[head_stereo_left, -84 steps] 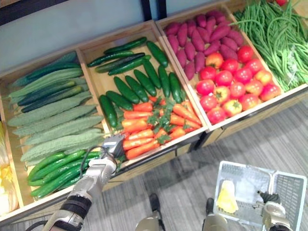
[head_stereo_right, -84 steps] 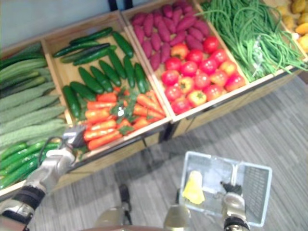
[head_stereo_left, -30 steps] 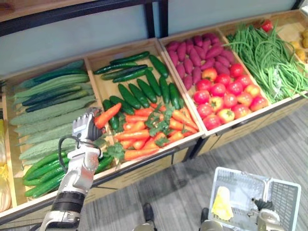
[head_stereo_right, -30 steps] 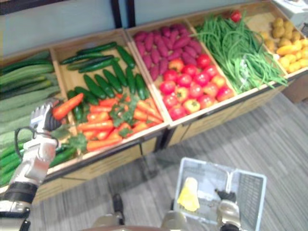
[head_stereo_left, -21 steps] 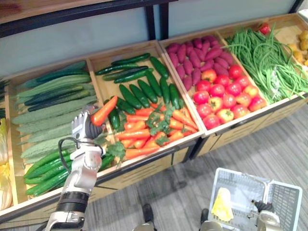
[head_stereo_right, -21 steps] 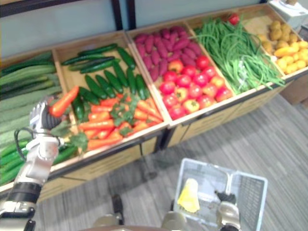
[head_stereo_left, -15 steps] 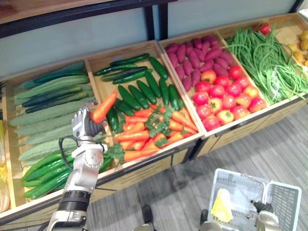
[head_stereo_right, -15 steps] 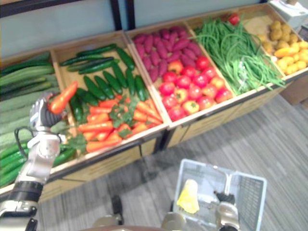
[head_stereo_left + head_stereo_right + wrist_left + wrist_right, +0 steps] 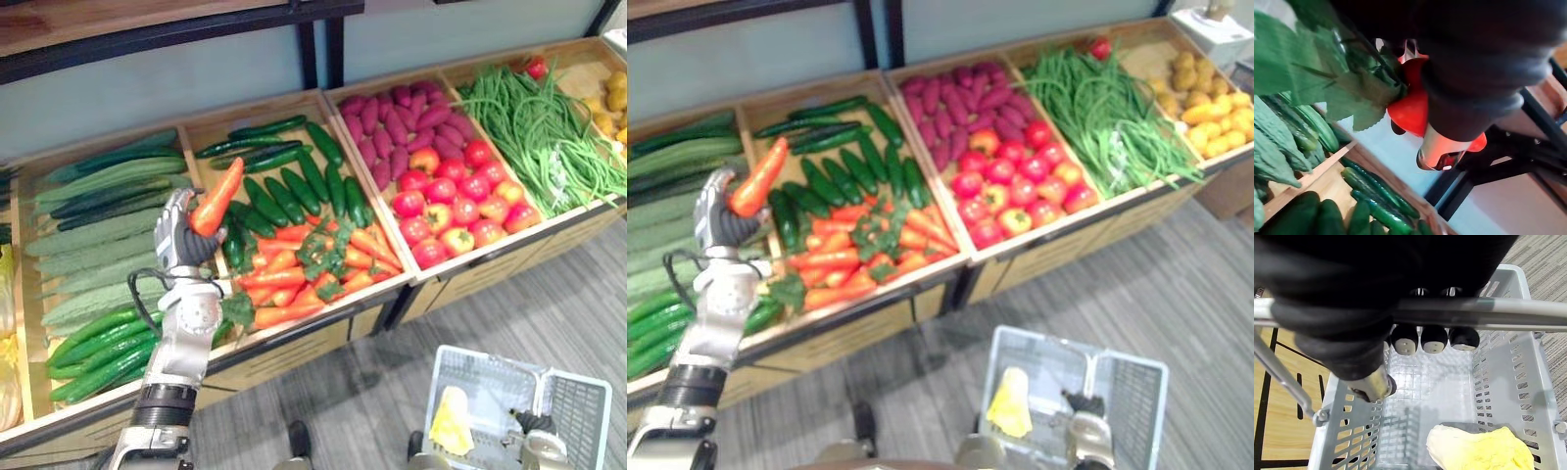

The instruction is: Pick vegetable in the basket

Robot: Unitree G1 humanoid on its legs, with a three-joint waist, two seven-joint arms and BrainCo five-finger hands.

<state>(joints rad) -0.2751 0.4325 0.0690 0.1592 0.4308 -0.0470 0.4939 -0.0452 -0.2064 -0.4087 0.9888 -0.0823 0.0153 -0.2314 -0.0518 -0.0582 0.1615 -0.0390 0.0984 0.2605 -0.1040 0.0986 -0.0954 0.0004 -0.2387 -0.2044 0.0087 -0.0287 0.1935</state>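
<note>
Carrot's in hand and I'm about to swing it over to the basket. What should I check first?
1. Left hand curled round carrot: ok.
2. Carrot raised above the carrots in the crate: ok.
3. Right hand curled round basket handle: ok.
4. Basket has free room beside the yellow item: ok.
5. Carrot's leafy top free of the crate: cannot tell.

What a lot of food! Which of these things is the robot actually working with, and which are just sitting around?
In the job: carrot, gripped in the left hand; basket, its handle held by the right hand; yellow item inside it.

Just lying about: cucumbers, tomatoes, purple sweet potatoes, green beans, bitter gourds, other carrots.
</note>
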